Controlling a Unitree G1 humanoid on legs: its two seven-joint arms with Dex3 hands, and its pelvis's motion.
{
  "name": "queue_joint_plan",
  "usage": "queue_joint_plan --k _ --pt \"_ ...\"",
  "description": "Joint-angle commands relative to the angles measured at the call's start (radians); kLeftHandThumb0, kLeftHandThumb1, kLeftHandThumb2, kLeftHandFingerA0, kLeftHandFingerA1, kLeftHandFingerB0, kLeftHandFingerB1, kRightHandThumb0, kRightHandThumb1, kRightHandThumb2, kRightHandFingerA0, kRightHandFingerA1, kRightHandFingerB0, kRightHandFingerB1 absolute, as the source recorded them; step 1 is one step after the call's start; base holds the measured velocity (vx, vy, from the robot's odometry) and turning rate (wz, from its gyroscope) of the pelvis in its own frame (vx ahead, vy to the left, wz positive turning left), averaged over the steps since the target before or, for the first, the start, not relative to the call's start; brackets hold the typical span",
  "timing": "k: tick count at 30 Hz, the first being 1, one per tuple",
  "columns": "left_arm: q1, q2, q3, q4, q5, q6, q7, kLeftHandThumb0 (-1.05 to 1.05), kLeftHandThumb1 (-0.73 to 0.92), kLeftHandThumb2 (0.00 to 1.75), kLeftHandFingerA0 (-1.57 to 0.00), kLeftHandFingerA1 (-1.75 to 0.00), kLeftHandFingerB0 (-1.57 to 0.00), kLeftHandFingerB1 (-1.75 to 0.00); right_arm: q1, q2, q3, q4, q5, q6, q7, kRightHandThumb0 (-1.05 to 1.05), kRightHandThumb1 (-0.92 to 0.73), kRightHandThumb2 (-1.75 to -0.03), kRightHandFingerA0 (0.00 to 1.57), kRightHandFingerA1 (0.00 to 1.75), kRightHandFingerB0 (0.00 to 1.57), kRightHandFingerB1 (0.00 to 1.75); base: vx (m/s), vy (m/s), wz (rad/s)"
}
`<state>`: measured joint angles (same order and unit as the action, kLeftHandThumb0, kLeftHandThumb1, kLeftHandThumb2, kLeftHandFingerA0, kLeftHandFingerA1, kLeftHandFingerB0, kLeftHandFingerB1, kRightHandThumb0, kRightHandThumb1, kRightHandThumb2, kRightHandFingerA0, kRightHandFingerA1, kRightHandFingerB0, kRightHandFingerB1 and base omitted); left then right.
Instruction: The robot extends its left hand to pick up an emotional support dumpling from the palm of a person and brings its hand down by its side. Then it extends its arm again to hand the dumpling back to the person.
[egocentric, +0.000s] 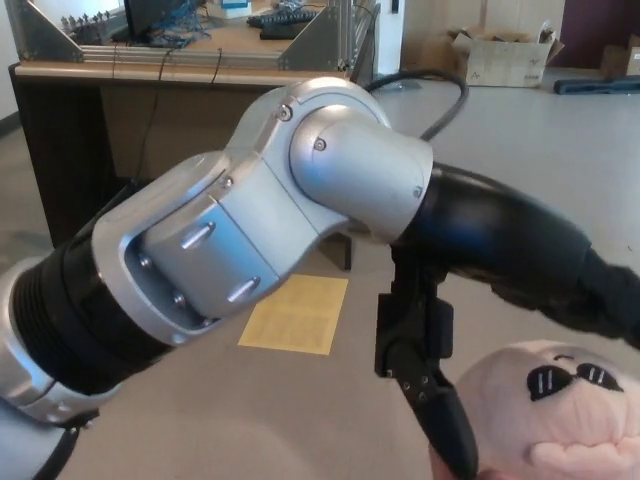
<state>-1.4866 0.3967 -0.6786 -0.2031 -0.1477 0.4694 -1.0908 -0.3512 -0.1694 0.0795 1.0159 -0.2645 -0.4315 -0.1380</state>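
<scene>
The pink plush dumpling (560, 410), with a sunglasses face, sits at the bottom right of the head view. A sliver of a person's hand (438, 462) shows under its left edge. My left arm fills the middle of the picture, its silver wrist (300, 200) leading into the black left hand (500, 250). The hand is open and straddles the dumpling: the thumb (432, 400) hangs down along its left side, and the fingers (610, 300) reach over its top. I cannot tell whether they press on it. My right hand does not show.
A wooden desk (120, 70) with metal frames and cables stands at the back left. A yellow sheet (290, 318) lies on the grey floor in front of it. A cardboard box (500, 55) rests against the far wall.
</scene>
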Motion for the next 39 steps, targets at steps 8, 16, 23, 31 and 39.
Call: queue_joint_plan --k 8,16,23,31,39 --pt "-0.003 0.011 -0.013 -0.016 0.063 0.055 -0.117 -1.05 0.50 0.60 0.00 0.00 0.00 0.00 -0.072 -0.019 0.005 0.148 -0.001 -0.071 0.029 -0.41 -0.75 -0.62 0.55 0.79 0.54 0.47 0.00 0.000 0.00" --pt "0.048 0.015 -0.004 -0.052 0.134 -0.039 -0.097 -1.05 0.55 0.64 0.00 0.00 0.00 0.00 -0.083 -0.020 0.010 0.163 -0.001 -0.080 0.027 -0.41 -0.75 -0.62 0.55 0.79 0.54 0.47 0.00 0.000 0.00" --pt "0.099 -0.027 -0.057 -0.074 0.241 -0.122 -0.044 -1.05 0.53 0.78 0.00 0.00 0.00 0.00 -0.097 -0.023 0.015 0.167 -0.002 -0.078 0.028 -0.41 -0.75 -0.62 0.55 0.79 0.54 0.47 0.00 0.000 0.00" --pt "0.131 -0.044 -0.081 -0.085 0.345 -0.163 -0.006 -1.05 0.44 1.03 0.00 -0.04 0.00 0.00 -0.108 -0.022 0.017 0.171 -0.002 -0.075 0.029 -0.41 -0.75 -0.62 0.55 0.79 0.54 0.47 0.00 0.000 0.00" --pt "0.163 -0.055 -0.115 -0.094 0.476 -0.259 0.053 -1.05 0.40 1.32 0.00 -0.22 0.00 0.00 -0.107 -0.020 0.020 0.173 -0.003 -0.075 0.028 -0.41 -0.75 -0.62 0.55 0.79 0.54 0.47 0.00 0.000 0.00"
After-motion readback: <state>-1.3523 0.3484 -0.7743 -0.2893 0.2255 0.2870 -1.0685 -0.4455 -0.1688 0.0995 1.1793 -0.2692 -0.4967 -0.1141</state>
